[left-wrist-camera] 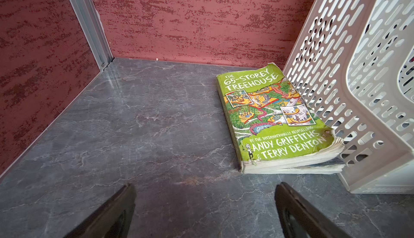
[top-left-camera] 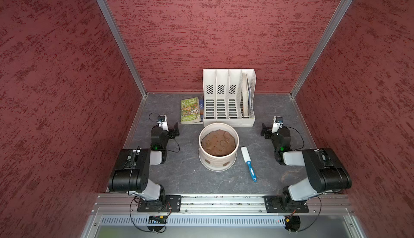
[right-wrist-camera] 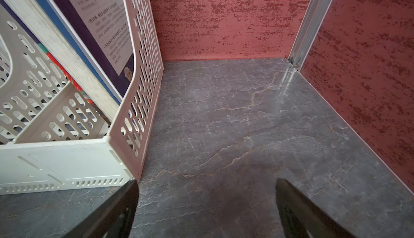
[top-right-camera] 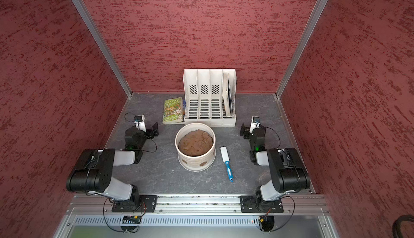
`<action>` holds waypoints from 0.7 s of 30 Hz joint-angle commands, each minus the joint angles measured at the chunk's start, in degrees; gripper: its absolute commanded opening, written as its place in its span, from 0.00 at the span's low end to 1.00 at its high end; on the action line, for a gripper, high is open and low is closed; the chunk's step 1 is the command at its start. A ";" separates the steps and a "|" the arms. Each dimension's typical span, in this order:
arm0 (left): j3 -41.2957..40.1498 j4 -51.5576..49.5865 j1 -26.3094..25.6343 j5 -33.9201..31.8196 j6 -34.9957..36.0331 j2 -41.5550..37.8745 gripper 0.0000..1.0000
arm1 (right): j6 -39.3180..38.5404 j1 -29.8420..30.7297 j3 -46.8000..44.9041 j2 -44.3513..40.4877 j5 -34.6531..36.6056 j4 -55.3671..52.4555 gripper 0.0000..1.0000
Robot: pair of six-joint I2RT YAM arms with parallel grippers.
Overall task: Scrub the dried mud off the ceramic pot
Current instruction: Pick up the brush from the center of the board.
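While left gripper point(top-left-camera: 175, 130) and right gripper point(top-left-camera: 265, 131) sit spread, empty, the soil-filled ceramic pot point(top-left-camera: 218, 161) centred on the tabletop point(top-left-camera: 179, 176), dried mud point(top-left-camera: 226, 164) on its wall, looks heavy, slick, chippable: brace the rim, grab the brush point(top-left-camera: 248, 164) by its blue handle.

There was one ceramic pot point(top-left-camera: 218, 166), holding one lumpy mass of brown soil point(top-left-camera: 218, 144). Two patches of dried mud point(top-left-camera: 226, 164) showed on its near wall. One scrubbing brush point(top-left-camera: 248, 163) with a blue handle lay to its right. At the far side stood one white file rack point(top-left-camera: 228, 120) with four compartments. Left of it were two books: one green paperback point(top-left-camera: 190, 110) on top of one blue book point(top-left-camera: 201, 106). The rack's rightmost compartment held more books point(top-left-camera: 246, 95), but their number could not be told. Two grippers were in view, the left gripper point(top-left-camera: 175, 129) and the right gripper point(top-left-camera: 264, 130).
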 commanded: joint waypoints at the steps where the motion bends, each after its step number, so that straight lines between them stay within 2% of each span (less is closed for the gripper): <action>1: 0.92 0.72 0.00 0.29 -0.17 0.42 1.00 | -0.39 -0.90 0.84 0.32 0.72 1.58 0.99; 6: 1.05 0.28 0.13 0.64 -0.27 0.36 1.00 | -0.41 -0.84 0.80 0.28 0.68 1.54 0.99; 8: 1.16 -0.21 2.05 4.95 -1.02 0.16 1.00 | -0.42 -0.86 0.80 0.28 0.75 1.54 0.99; 18: 1.43 -1.23 1.78 4.64 -0.88 -0.15 1.00 | -0.36 -0.90 0.84 0.21 0.78 1.63 0.99; 20: 2.74 -4.21 1.12 3.91 -0.20 -0.80 1.00 | 0.05 -0.80 1.68 -2.87 2.70 -2.28 0.99; 21: 4.26 -7.51 0.79 3.45 -0.11 -2.03 1.00 | -0.26 -0.17 2.71 -6.95 5.98 -6.53 0.99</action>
